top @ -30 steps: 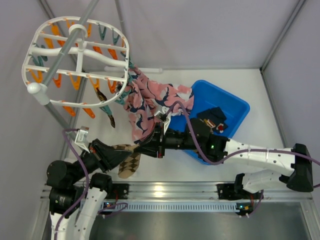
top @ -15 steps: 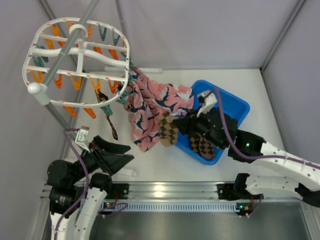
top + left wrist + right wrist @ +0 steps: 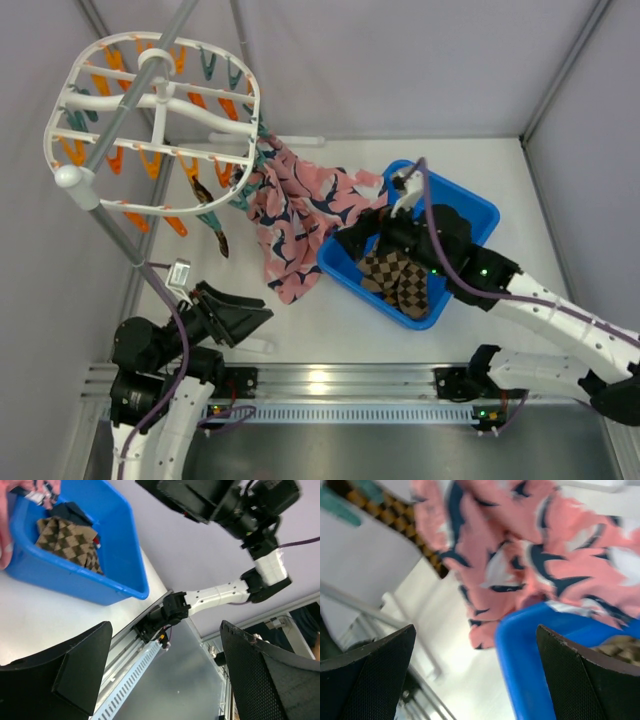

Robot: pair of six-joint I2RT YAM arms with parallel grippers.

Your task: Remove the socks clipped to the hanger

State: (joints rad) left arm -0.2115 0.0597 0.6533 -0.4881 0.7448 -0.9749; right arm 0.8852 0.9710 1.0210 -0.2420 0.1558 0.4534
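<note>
A: While the right gripper [image 3: 345, 244] stands wide open and empty over the edge of the blue bin [image 3: 480, 218], where are the socks?

B: Two checkered socks lie in the bin beside it; the pink socks [image 3: 295, 225] hang just ahead, clipped to the hanger [image 3: 150, 100]; they look soft, light and limp, so likely best pinched near the clip; the left gripper [image 3: 240, 305], equally wide and empty, waits below them.

Both arms in motion, jaws parted.
The left gripper [image 3: 255, 322] sits low near its base, pointing right, fingers spread wide; the right arm [image 3: 540, 305] stretches forward and leftward, the right gripper [image 3: 352, 243] likewise wide apart, holding nothing.
</note>
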